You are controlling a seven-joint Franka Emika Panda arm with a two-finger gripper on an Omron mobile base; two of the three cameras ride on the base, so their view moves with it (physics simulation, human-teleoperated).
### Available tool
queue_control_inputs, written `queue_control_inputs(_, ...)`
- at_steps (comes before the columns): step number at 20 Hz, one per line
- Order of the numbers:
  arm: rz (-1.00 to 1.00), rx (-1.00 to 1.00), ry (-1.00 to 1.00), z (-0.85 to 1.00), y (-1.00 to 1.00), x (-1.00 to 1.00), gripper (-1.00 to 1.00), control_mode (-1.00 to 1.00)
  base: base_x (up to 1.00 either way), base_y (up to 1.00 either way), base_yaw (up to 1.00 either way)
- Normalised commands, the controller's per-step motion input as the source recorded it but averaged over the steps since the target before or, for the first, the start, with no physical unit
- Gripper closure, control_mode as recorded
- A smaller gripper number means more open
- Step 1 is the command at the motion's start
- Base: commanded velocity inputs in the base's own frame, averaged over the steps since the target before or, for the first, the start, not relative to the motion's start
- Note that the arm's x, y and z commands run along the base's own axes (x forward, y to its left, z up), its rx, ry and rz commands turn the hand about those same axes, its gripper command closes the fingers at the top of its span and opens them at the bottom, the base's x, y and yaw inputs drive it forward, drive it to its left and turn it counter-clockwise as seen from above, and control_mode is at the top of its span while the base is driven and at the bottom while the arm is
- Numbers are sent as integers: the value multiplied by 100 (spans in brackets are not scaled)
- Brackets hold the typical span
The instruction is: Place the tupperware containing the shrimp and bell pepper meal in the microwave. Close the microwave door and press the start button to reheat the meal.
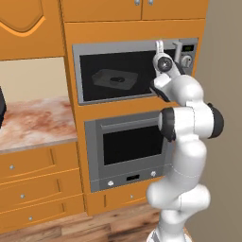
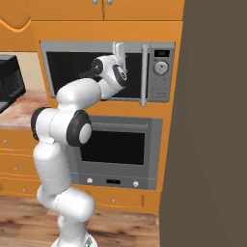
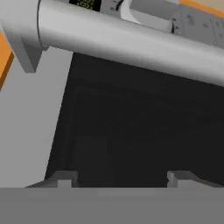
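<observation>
The two-finger gripper (image 3: 118, 177) stands spread, grasping nothing, against the closed dark-glass microwave door (image 1: 118, 71); its thick grey bar handle (image 3: 131, 41) lies just beyond. Behind the glass sits the shallow tupperware (image 1: 115, 78). No writing is legible.

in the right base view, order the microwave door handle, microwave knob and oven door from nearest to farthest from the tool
Tool is up at the microwave door glass.
1. Microwave door handle, just to its right.
2. Microwave knob, farther right on the panel.
3. Oven door, well below.
</observation>
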Motion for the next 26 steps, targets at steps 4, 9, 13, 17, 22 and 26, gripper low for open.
queue_control_inputs(4,2,5,0,19,0,73,-100,-100,0,0,0)
queue_control_inputs(9,0,2,4,35,0,51,-100,-100,0,0,0)
queue_control_inputs(13,0,2,17,14,11,-68,-100,-100,0,0,0)
queue_control_inputs(17,0,4,17,21,30,-100,-100,-100,0,0,0)
queue_control_inputs(22,0,6,7,42,22,-100,-100,-100,0,0,0)
queue_control_inputs(26,0,17,0,26,-16,-100,-100,-100,0,0,0)
